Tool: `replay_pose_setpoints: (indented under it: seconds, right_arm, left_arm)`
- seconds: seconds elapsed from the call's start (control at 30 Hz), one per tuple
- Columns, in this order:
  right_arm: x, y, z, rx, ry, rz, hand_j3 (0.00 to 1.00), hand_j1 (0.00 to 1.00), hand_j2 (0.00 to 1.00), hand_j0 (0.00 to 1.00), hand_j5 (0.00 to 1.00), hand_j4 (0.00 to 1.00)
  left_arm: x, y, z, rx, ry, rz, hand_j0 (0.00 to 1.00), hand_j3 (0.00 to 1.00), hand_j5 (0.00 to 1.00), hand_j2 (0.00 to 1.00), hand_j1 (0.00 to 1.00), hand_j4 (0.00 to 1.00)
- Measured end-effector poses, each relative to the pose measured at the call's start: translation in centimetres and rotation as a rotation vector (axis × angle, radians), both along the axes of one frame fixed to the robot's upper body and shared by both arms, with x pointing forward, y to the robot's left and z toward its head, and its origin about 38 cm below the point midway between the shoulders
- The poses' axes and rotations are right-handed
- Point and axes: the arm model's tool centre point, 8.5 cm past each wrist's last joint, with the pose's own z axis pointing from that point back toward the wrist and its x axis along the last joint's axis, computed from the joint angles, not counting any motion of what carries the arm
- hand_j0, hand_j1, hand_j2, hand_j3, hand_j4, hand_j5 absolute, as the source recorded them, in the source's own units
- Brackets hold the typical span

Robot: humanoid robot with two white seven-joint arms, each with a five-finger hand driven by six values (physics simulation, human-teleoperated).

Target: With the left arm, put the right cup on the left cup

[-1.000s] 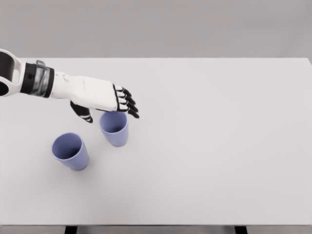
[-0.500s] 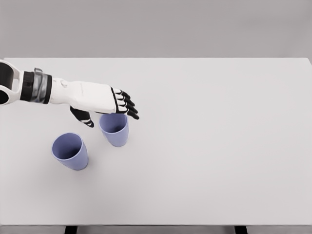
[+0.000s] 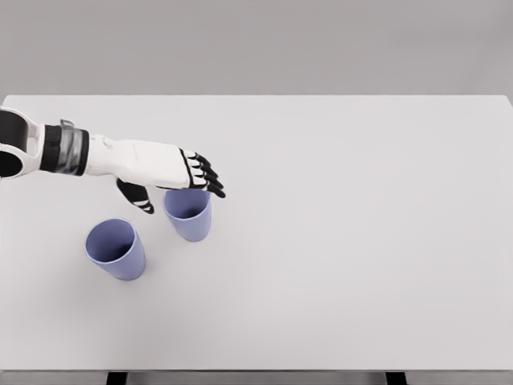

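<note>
The table [image 3: 337, 241] looked smooth and matt, a pale grey-white with no shine. The two cups, the right cup [image 3: 188, 214] and the left cup [image 3: 117, 249], looked like smooth, dull blue-purple plastic. The left hand [image 3: 164, 170] had a smooth white hard shell, a bit shiny, with black fingers [image 3: 205, 175] and a grey metal-looking band at the wrist.

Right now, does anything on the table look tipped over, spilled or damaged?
Nothing stands out. Both lavender plastic cups, left and right, stand upright and apart on the white table; the left hand hovers open over the right one.
</note>
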Motion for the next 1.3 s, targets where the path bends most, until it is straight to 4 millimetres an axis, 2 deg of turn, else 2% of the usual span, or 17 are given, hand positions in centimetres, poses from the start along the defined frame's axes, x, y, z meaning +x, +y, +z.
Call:
replay_pose_setpoints:
  seconds: [0.6,0.7,0.83,1.1,1.3]
  right_arm:
    - [0.0,0.0,0.0,0.000,0.000,0.000,1.00,1.00,1.00,1.00,1.00,1.00]
    - [0.0,0.0,0.0,0.000,0.000,0.000,1.00,1.00,1.00,1.00,1.00,1.00]
    - [0.0,0.0,0.0,0.000,0.000,0.000,1.00,1.00,1.00,1.00,1.00,1.00]
    - [0.0,0.0,0.0,0.000,0.000,0.000,1.00,1.00,1.00,1.00,1.00,1.00]
    - [0.0,0.0,0.0,0.000,0.000,0.000,1.00,1.00,1.00,1.00,1.00,1.00]
  left_arm:
    - [0.0,-1.0,-1.2,0.009,0.008,-0.017,0.98,0.98,0.98,0.98,0.98,0.98]
    - [-0.1,-1.0,-1.2,0.009,0.008,-0.018,0.95,0.95,0.95,0.95,0.95,0.95]
    - [-0.1,-1.1,-1.1,0.008,0.008,-0.020,0.84,0.84,0.84,0.84,0.84,0.84]
    - [-0.3,-1.1,-1.1,0.006,0.010,-0.023,0.70,0.70,0.70,0.70,0.70,0.70]
    - [-0.2,-1.0,-0.8,0.006,0.002,-0.023,0.67,0.67,0.67,0.67,0.67,0.67]
